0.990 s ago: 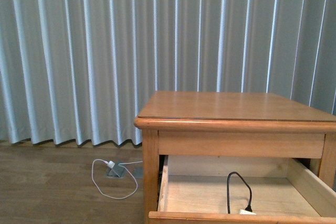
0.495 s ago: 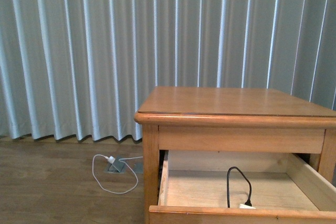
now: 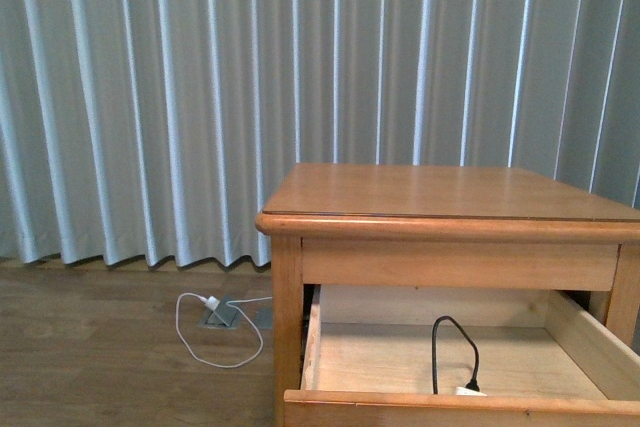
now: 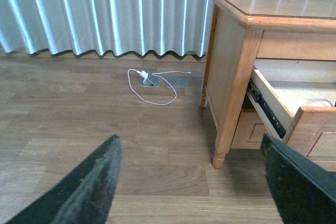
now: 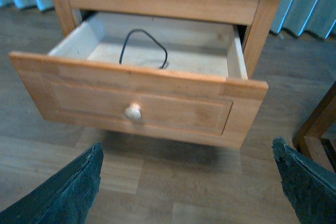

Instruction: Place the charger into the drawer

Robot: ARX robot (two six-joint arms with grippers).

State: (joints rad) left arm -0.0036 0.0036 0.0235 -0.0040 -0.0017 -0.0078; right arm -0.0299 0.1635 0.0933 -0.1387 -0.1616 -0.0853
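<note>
Down low and nearest, both arms hang back from the furniture. The left gripper (image 4: 189, 195) is spread wide with nothing between its fingers, and the right gripper (image 5: 186, 192) is just as wide and just as empty, facing the drawer (image 5: 142, 95) and its small round knob (image 5: 133, 112).

Behind that front panel the charger (image 3: 436, 352) already lies inside, its white block tucked close against the near wall and its black cable standing up in a stiff loop over the pale floor of the drawer. To my eye the putting-in is done, so the trouble from here would be self-made.

That upright loop is the main worry. If the drawer is pushed home, the cable's top could snag under the rail of the nightstand (image 3: 440, 197) and be pinched, or jam the drawer partway. A push off to one side of the knob might also skew such a wide drawer on its runners. A gripper reaching back in could hook the loop and drag the block out again.

Farther off to the left, on the floor before the curtain (image 3: 150, 97), a white plug with a long thin cable (image 3: 212, 304) sits by a floor socket (image 3: 222, 316). It could be mistaken for the charger, and it should be left alone.
</note>
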